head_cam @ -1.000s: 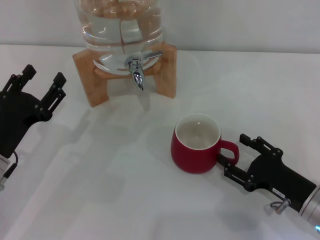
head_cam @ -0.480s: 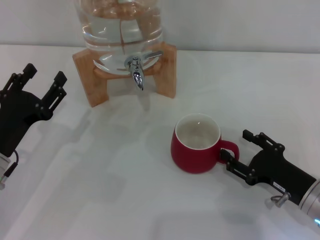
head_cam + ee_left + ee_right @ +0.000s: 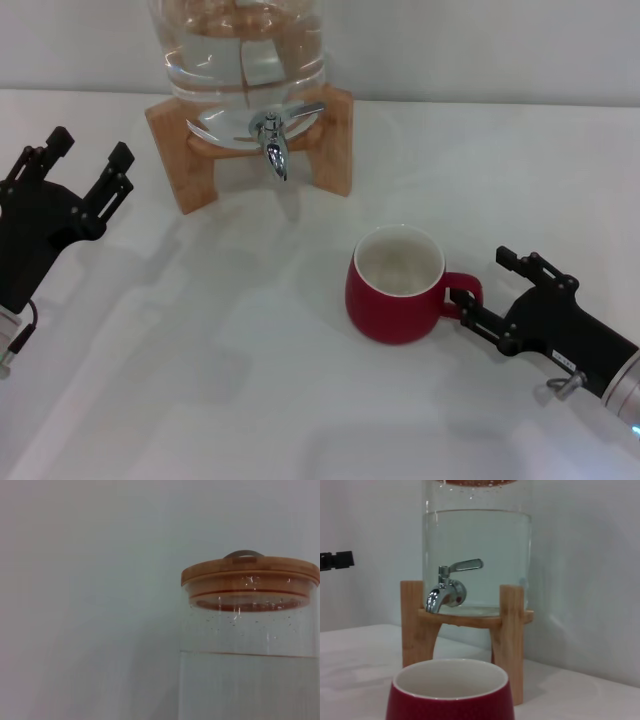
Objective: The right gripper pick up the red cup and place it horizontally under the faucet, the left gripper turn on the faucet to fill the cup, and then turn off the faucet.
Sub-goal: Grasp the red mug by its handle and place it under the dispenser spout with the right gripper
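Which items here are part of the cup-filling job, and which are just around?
In the job:
- red cup, upright, empty
- faucet on the water jar
- right gripper, open, at the cup's handle
- left gripper, open, off to the left

Just around:
- water jar
- wooden stand
- wooden lid
- white table

right hand point(image 3: 484, 283) farther from red cup point(image 3: 395, 286)
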Available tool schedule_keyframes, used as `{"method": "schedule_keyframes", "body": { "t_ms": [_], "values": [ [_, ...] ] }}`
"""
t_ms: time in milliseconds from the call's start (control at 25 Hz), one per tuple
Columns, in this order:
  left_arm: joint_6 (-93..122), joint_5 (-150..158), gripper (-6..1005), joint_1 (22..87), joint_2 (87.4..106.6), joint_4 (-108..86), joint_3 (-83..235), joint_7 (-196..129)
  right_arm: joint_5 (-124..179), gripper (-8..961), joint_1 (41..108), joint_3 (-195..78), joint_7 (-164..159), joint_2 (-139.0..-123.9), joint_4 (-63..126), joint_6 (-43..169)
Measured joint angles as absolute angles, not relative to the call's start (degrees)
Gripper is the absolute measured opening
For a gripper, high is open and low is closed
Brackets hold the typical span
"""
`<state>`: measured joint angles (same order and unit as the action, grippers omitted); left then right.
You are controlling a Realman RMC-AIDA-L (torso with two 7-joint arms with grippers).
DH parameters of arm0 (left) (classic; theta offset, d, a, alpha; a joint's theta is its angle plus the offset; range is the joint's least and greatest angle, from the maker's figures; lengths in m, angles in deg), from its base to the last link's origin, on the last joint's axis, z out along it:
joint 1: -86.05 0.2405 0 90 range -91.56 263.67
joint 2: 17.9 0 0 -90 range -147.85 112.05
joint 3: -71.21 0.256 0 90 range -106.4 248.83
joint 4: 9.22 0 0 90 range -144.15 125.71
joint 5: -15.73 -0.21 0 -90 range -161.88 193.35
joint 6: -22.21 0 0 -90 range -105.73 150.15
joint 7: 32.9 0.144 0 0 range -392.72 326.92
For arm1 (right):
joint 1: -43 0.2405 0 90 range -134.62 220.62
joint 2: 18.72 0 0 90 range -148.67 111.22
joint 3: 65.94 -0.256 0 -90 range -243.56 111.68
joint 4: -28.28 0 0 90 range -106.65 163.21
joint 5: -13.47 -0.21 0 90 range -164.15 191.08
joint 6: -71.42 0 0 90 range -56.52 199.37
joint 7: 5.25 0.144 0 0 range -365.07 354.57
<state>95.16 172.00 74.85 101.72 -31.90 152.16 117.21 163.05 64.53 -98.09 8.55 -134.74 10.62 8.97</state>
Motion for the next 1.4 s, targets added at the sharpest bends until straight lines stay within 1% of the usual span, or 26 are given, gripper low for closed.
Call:
{"method": "schedule_keyframes", "body": {
  "t_ms": [1400],
  "values": [
    [94.39,172.0,756,74.72,101.72,-31.81,152.16,117.21,162.46,647,65.13,-101.54,8.46,-134.82,8.92,12.37]
  ]
}}
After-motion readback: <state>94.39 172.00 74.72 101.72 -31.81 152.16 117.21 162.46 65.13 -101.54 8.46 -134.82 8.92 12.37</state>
